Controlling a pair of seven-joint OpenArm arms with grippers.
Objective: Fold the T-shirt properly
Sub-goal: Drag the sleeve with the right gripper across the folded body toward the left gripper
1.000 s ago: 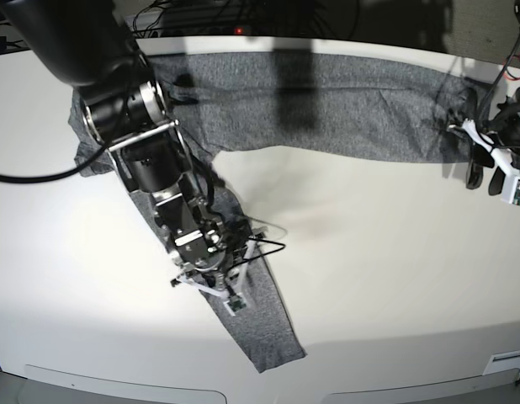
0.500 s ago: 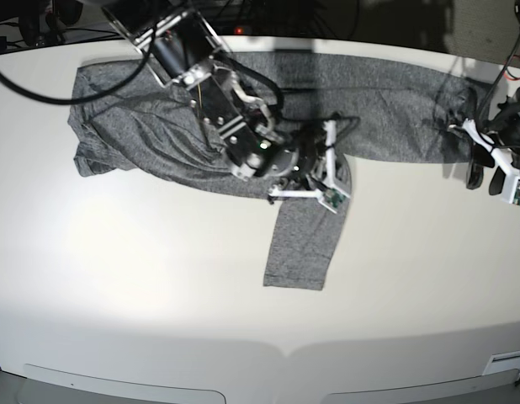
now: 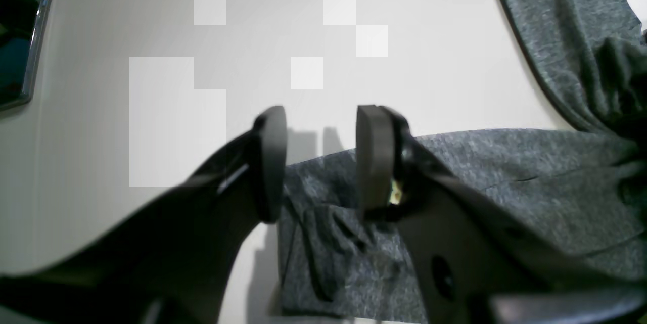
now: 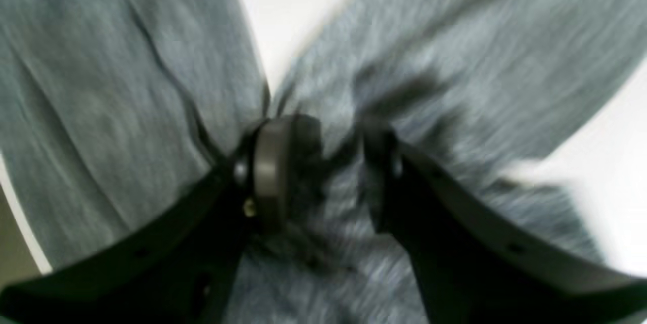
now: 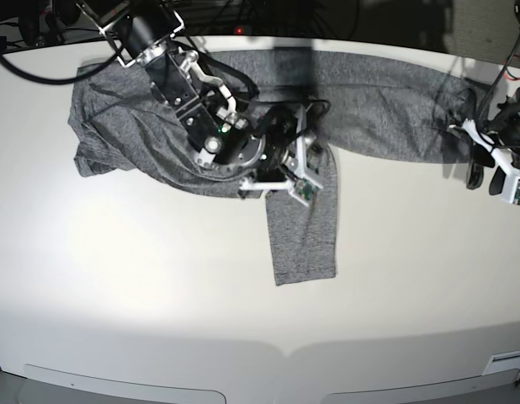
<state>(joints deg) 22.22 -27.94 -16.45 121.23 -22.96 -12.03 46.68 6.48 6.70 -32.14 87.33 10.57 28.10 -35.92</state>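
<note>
The T-shirt (image 5: 201, 118) lies spread over the far part of the white table (image 5: 159, 295), its long axis running across the table from one arm's side to the other. One sleeve (image 5: 304, 227) hangs off this band toward the near edge, about at right angles to it.

On the left of the base view works the right gripper (image 5: 285, 160). It hovers low over the place where the sleeve meets the body of the shirt. In its wrist view the two pads (image 4: 273, 167) stand apart with grey cloth seen between and under them, but that picture is smeared and I cannot tell if a fold is caught or the jaws are simply spread above the fabric. The sleeve runs away from this gripper toward the near edge, and the body lies on both sides of it. This arm is clearly the nearer one to the sleeve, so I judge that the next fold of the sleeve belongs to it.

On the right of the base view waits the left gripper (image 5: 483, 164), just at the end of the shirt band. Its wrist view shows the fingers (image 3: 374, 157) spread, with nothing pinched; the edge of the cloth (image 3: 505, 177) lies directly under and beyond them, almost touching. From here the long band stretches away toward the other arm.
</note>
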